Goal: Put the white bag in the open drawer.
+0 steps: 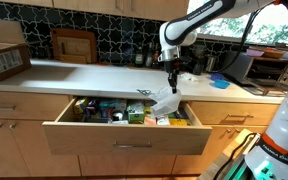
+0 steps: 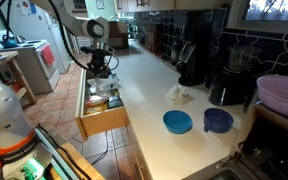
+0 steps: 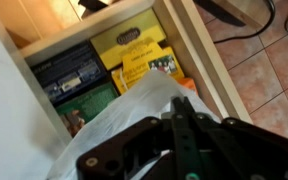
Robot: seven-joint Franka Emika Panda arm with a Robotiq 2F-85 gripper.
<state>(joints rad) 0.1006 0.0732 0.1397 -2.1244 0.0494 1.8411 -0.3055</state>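
The white bag (image 1: pixel 166 100) hangs from my gripper (image 1: pixel 172 80) over the right end of the open drawer (image 1: pixel 124 138), just below the counter edge. In the wrist view the bag (image 3: pixel 119 112) spreads out in front of my gripper (image 3: pixel 177 103), whose fingers are closed together and pinch its top. The drawer (image 3: pixel 199 55) lies beneath, packed with yellow boxes (image 3: pixel 134 50) and dark and green packets. In an exterior view the gripper (image 2: pixel 102 72) holds the bag (image 2: pixel 108 88) above the drawer (image 2: pixel 104 123).
A cardboard box (image 1: pixel 4 60) and a wooden board (image 1: pixel 74 45) stand on the counter. A blue bowl (image 2: pixel 178 122), a purple bowl (image 2: pixel 217 120), a crumpled white item (image 2: pixel 180 94) and a coffee machine (image 2: pixel 194 60) also sit on the counter.
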